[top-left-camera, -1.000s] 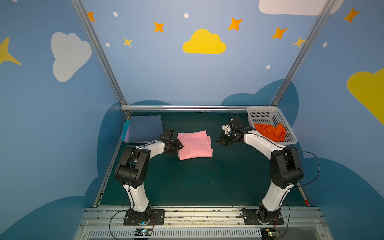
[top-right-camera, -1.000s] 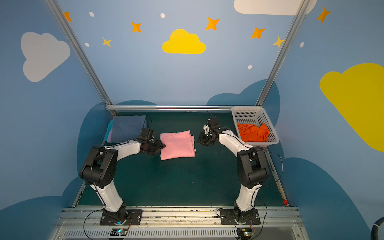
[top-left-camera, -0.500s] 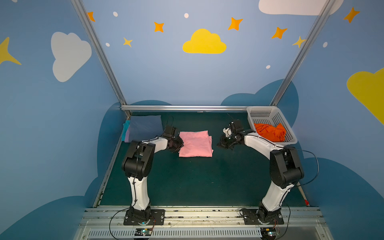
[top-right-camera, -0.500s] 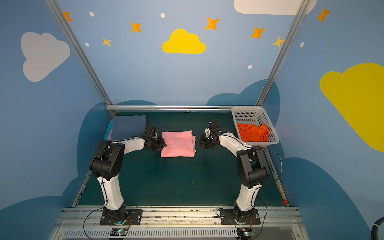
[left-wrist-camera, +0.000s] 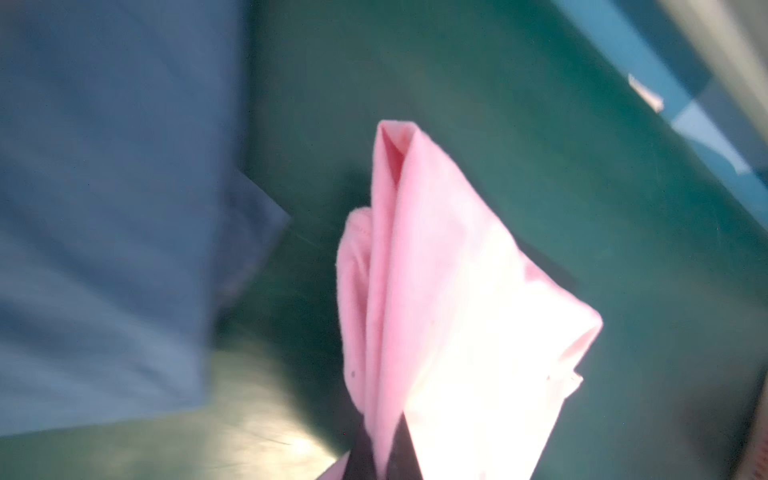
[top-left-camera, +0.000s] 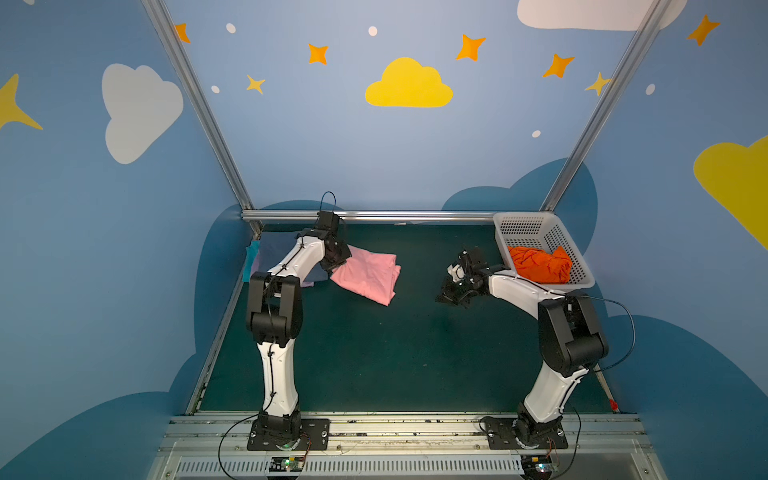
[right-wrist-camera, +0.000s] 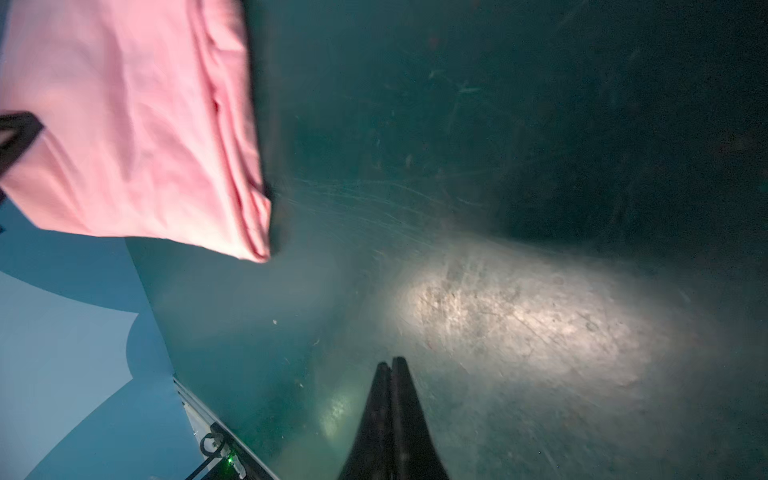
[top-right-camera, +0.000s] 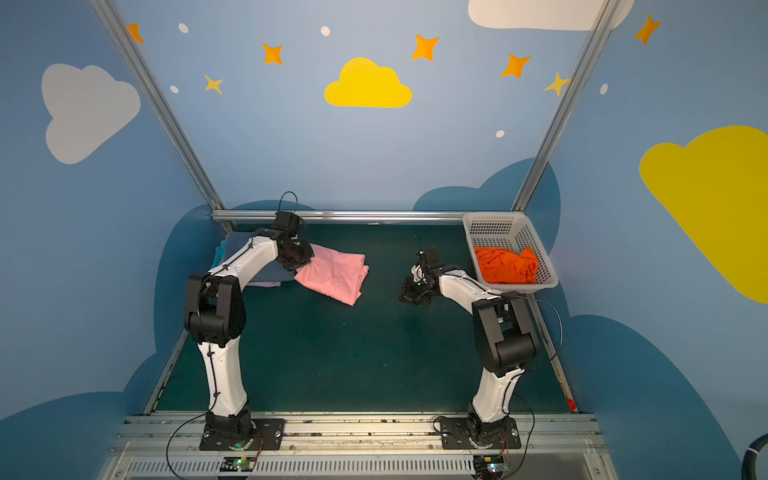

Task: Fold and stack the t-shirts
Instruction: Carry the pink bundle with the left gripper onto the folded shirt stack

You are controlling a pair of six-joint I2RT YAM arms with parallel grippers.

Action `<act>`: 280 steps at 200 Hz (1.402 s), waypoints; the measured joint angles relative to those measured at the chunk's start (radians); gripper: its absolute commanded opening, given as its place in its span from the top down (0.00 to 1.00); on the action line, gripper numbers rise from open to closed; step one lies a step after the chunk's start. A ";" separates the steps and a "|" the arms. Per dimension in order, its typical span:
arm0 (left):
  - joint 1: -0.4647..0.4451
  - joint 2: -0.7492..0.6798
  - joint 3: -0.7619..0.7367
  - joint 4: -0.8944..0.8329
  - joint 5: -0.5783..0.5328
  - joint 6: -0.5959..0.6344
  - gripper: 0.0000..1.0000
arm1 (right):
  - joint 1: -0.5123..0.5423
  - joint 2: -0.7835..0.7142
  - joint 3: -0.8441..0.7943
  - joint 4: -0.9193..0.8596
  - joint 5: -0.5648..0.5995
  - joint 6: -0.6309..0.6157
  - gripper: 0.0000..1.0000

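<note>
Jaws of the left gripper [top-left-camera: 334,269] just clamped and lifted the folded pink shirt [top-left-camera: 368,276] for stacking; the right gripper [right-wrist-camera: 390,374] is pinched together, empty.

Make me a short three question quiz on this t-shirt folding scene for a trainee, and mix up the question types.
1. True or false: the right end effector is holding a t-shirt.
2. The left end effector is: A, open and empty; B, shut on the pink t-shirt; C, shut on nothing.
3. Where does the orange t-shirt lie?
Key: 1, false: it is shut and empty. 2, B. 3, in the white basket.
</note>
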 measured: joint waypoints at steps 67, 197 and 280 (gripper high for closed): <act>0.212 0.004 0.189 -0.140 -0.076 0.077 0.96 | 0.007 0.014 0.000 0.027 -0.015 0.020 1.00; 0.318 0.084 0.334 -0.235 -0.216 0.064 0.96 | 0.036 0.060 0.000 0.027 -0.015 0.028 1.00; 0.386 0.020 0.123 -0.119 -0.330 -0.034 0.57 | 0.041 0.082 0.000 0.028 -0.025 0.029 1.00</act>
